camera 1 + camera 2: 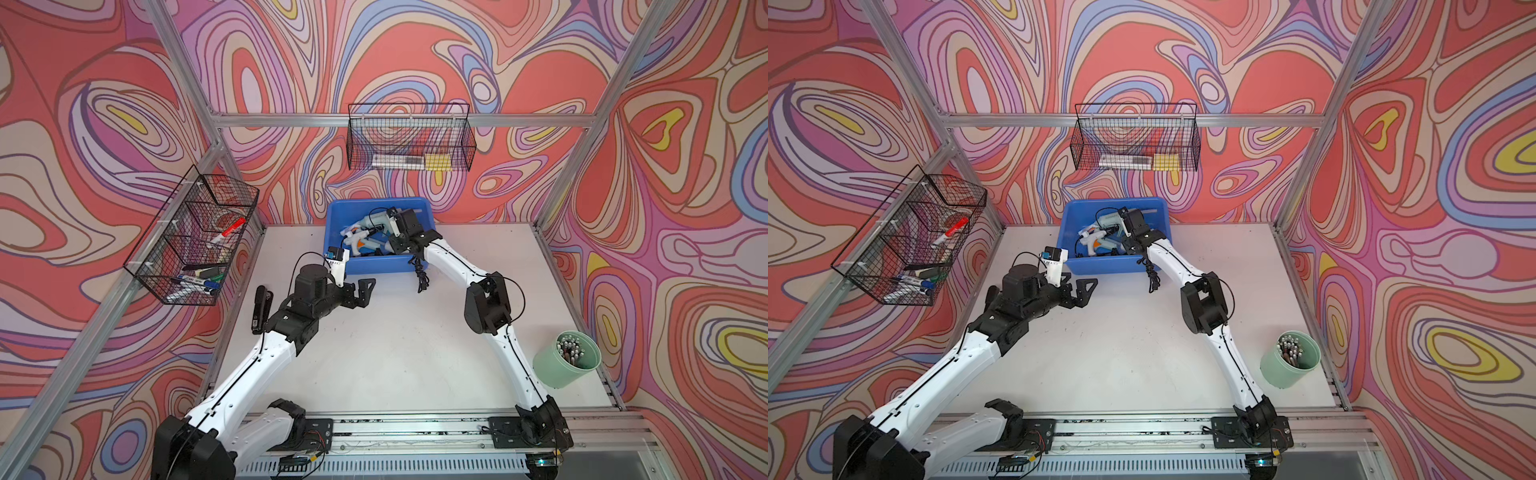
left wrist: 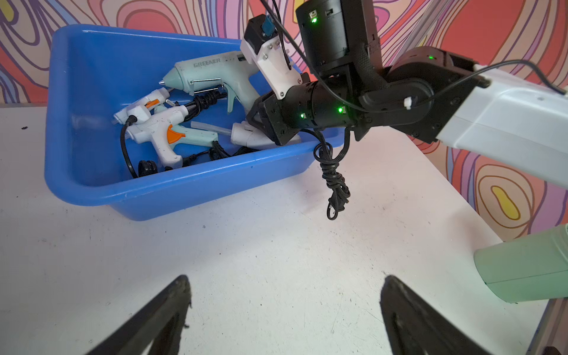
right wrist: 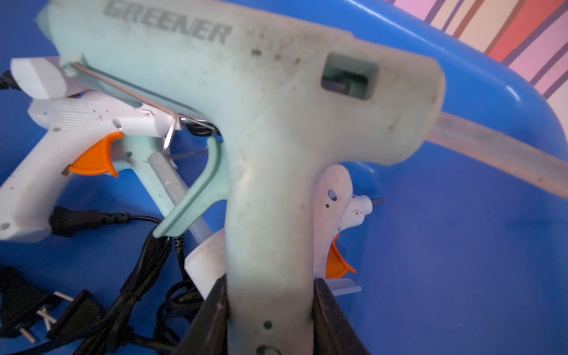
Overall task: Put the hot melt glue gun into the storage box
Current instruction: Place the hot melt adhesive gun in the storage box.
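A white table [image 1: 395, 353] fills the middle of a booth with swirling pink and red walls. At its far edge sits a blue storage box [image 1: 374, 268], shown in both top views. Two black wire baskets hang on the walls, one at the back [image 1: 409, 141] and one at the left [image 1: 195, 237]. A pale green cup [image 1: 557, 370] stands near the table's right edge.

The right arm reaches into the box. Its right claw [image 3: 270, 285] pinches the handle of a pale green glue gun [image 3: 246, 92], held over several white glue guns [image 2: 159, 135] that lie in the box. Whether it touches them cannot be told. Its black cord [image 2: 333, 181] hangs bundled outside the box's near rim.

The left claw [image 1: 361, 296] is spread wide and empty, above the table near the box's front wall.
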